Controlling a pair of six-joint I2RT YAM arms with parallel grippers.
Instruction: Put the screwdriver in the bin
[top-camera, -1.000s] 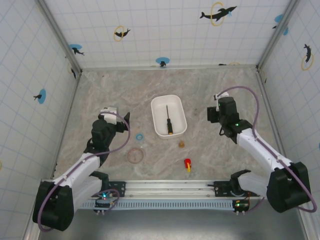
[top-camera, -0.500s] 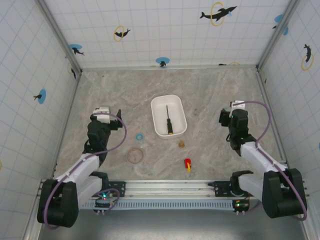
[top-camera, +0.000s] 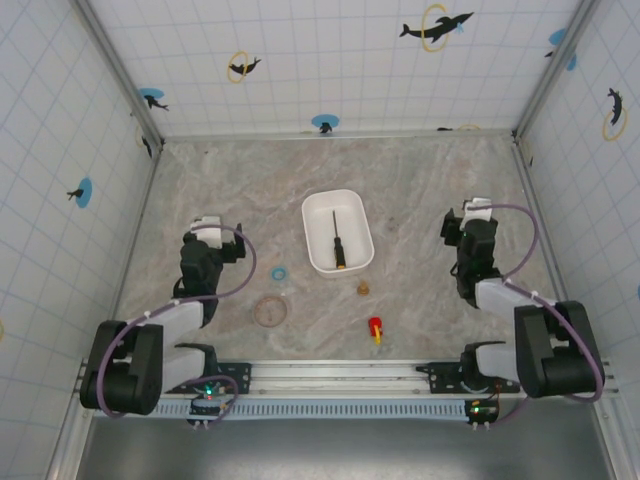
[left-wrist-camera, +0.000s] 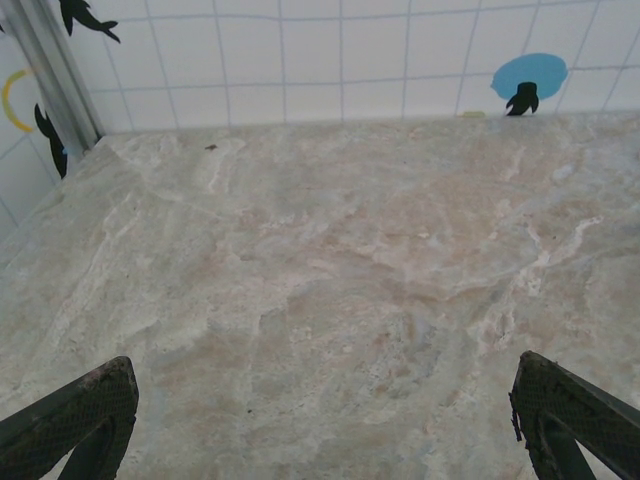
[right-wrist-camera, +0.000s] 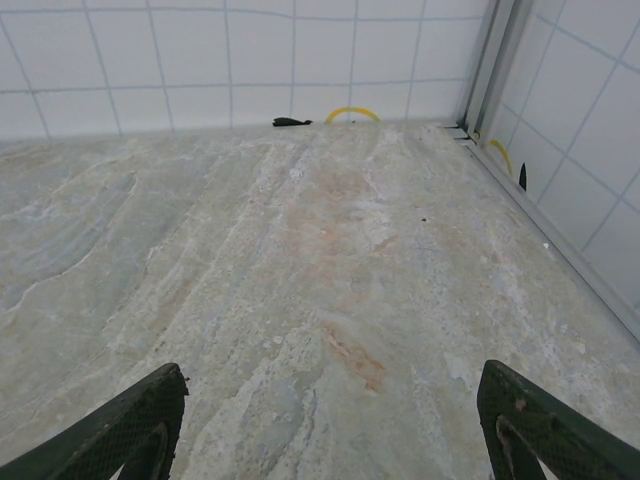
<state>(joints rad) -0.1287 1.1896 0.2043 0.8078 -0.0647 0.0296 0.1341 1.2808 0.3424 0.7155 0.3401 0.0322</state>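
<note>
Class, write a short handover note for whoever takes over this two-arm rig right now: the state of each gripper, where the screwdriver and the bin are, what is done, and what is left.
Left gripper: open, holding nothing, over bare table to the left of the bin.
Right gripper: open, holding nothing, over bare table to the right of the bin.
Things: the screwdriver lies inside the bin, mid-table between the arms, with its orange handle toward the arm bases.
Done: the screwdriver is in the bin.
Left: nothing for this task, as far as these views show.
</note>
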